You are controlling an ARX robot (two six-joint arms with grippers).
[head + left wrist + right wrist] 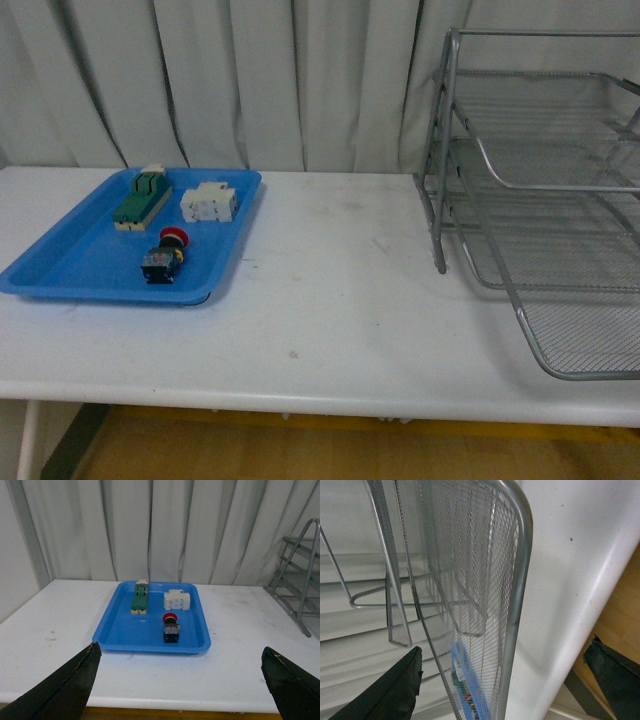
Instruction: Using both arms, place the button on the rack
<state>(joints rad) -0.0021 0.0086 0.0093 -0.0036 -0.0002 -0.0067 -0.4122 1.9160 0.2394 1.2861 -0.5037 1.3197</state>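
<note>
The button (171,628) lies in the blue tray (120,630) beyond spread fingers (65,690)

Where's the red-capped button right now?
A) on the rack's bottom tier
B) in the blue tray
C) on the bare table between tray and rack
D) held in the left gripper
B: the button lies inside the blue tray, nearer the front camera than the white blocks, and the left gripper is open with nothing between its fingers.
</note>
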